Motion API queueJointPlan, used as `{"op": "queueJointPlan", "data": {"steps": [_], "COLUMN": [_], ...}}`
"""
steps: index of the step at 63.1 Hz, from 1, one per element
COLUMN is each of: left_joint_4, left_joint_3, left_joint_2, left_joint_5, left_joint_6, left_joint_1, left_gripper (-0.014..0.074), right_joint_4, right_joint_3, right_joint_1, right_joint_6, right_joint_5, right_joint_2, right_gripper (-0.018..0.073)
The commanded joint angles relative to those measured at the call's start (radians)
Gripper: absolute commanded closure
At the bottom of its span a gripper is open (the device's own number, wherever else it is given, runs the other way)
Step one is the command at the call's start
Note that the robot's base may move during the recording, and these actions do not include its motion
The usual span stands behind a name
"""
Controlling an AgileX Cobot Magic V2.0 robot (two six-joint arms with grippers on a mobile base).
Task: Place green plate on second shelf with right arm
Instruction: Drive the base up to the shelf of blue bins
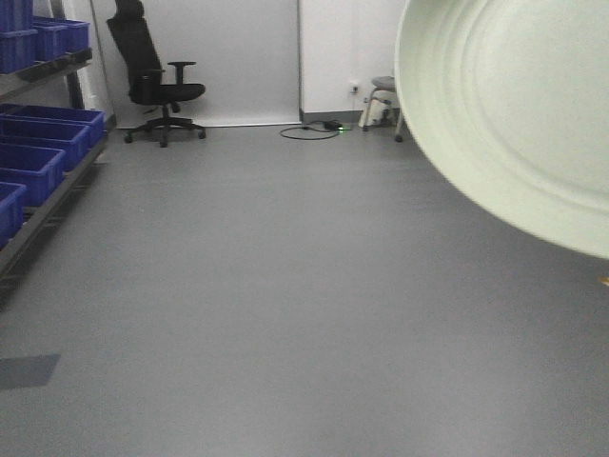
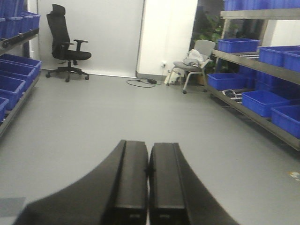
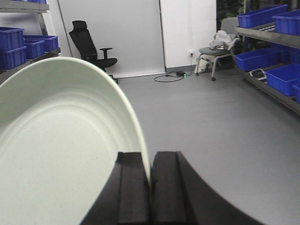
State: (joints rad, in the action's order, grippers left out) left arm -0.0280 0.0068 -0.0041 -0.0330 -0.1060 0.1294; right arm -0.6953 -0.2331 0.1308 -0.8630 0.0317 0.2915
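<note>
Green plate point(image 1: 514, 105) hangs over grey floor point(image 1: 285, 286) between shelves point(image 2: 243, 59) of blue bins point(image 2: 260, 101).

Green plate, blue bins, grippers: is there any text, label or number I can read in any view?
None can be read in any view.
The green plate is plain.
The blue bins show no labels.
Faint marks low on the left gripper: too blurred to read.
</note>
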Motion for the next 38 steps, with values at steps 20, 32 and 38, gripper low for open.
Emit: {"op": "queueJointPlan", "data": {"steps": [20,32,38], "left_joint_4": [-0.008,-0.008,-0.008], "left_joint_3": [0.041,0.041,0.041], "left_joint_2": [-0.016,-0.016,-0.016], "left_joint_5": [0.089,0.089,0.089], "left_joint_6": [-0.003,-0.003,-0.003], "left_joint_1": [0.007,0.007,0.007], "left_gripper": [0.0466,0.0466,0.0466], "right_joint_4": [-0.002,-0.002,-0.002], "right_joint_3": [-0.033,-0.033,-0.033], "right_joint_1": [-0.003,-0.003,-0.003], "right_joint_6": [-0.005,-0.005,-0.005], "right_joint_5": [0.085,0.085,0.085], "right_joint_2": [0.004,0.004,0.004], "right_gripper": [0.0506,0.0506,0.0506]}}
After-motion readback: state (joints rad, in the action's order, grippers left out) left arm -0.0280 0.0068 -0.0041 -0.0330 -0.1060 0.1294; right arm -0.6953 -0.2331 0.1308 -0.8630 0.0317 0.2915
